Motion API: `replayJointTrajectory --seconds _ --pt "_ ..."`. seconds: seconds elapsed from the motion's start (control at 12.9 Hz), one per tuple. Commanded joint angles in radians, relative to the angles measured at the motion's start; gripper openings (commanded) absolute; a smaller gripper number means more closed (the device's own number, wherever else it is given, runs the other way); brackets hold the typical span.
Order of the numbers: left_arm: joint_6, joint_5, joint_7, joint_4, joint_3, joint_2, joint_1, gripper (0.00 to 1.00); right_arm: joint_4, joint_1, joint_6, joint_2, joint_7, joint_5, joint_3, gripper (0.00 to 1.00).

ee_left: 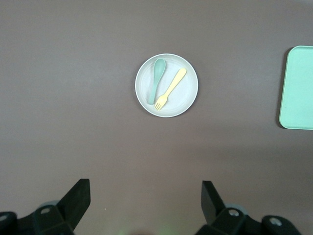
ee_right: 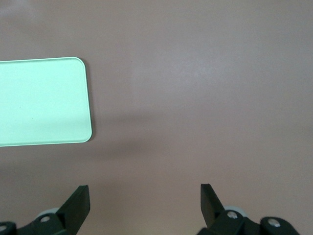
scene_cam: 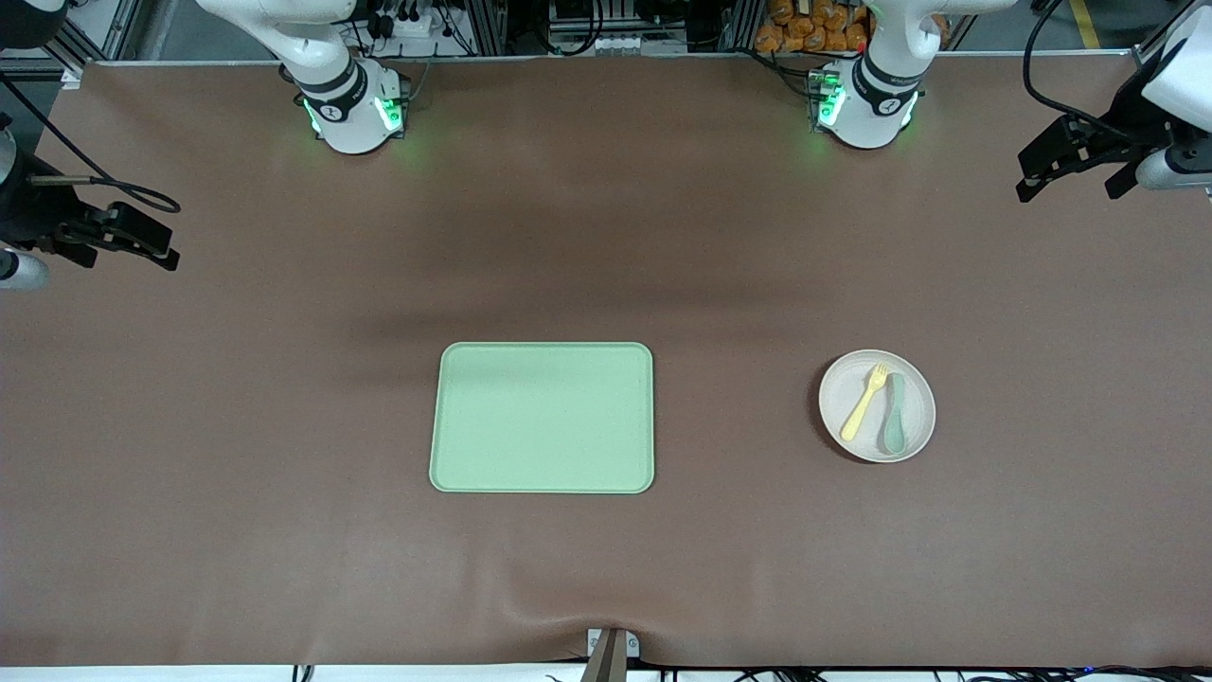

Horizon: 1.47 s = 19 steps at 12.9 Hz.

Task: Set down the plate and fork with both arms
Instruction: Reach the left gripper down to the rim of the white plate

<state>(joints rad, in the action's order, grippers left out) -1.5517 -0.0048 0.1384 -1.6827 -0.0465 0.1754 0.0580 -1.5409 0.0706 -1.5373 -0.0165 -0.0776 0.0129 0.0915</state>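
Observation:
The off-white plate [scene_cam: 920,409] lies on the brown table toward the left arm's end. The pale-yellow fork [scene_cam: 864,403] lies on it beside a grey-green spoon [scene_cam: 895,415]. The left wrist view shows the plate [ee_left: 188,93], fork [ee_left: 170,88] and spoon [ee_left: 157,81] from above. My left gripper [scene_cam: 1065,180] hangs open and empty high over the table's left-arm end, apart from the plate; its jaws [ee_left: 145,196] are wide. My right gripper [scene_cam: 142,242] hangs open and empty over the right-arm end [ee_right: 145,198].
A rectangular light-green tray [scene_cam: 542,418] lies empty at the table's middle, beside the plate. It shows in part in the left wrist view [ee_left: 298,88] and the right wrist view [ee_right: 44,100]. Bare brown table surrounds both.

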Motion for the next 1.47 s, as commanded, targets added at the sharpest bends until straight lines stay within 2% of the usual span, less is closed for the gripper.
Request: replayJointTrajectory --seconds 0.0,0.16,0.47,0.7,1.01,1.24,1.4 --pt "-0.001 -0.004 -0.008 0.001 -0.003 0.007 -0.004 1.0 -0.005 0.014 0.005 0.006 0.019 0.01 0.005 1.0" --pt "0.001 -0.004 -0.009 0.003 -0.001 0.001 -0.004 1.0 -0.005 0.021 0.005 0.006 0.032 0.01 0.005 1.0" --pt "-0.004 -0.012 -0.016 0.018 -0.001 -0.085 -0.012 1.0 -0.005 0.021 0.005 0.006 0.032 0.01 0.005 1.0" --pt "-0.059 -0.014 -0.019 -0.009 -0.001 -0.141 -0.027 1.0 -0.005 0.023 0.005 0.006 0.032 0.01 0.005 1.0" --pt "-0.281 -0.015 -0.019 -0.197 -0.003 -0.148 -0.063 1.0 -0.007 0.025 0.005 0.006 0.035 0.01 0.005 1.0" --pt "-0.563 -0.017 -0.019 -0.38 -0.003 -0.174 -0.079 1.0 -0.007 0.025 0.005 0.006 0.039 0.01 0.005 1.0" --pt "-0.678 -0.021 -0.029 -0.41 -0.004 -0.259 -0.108 1.0 -0.008 0.028 0.005 0.006 0.061 0.01 0.005 1.0"
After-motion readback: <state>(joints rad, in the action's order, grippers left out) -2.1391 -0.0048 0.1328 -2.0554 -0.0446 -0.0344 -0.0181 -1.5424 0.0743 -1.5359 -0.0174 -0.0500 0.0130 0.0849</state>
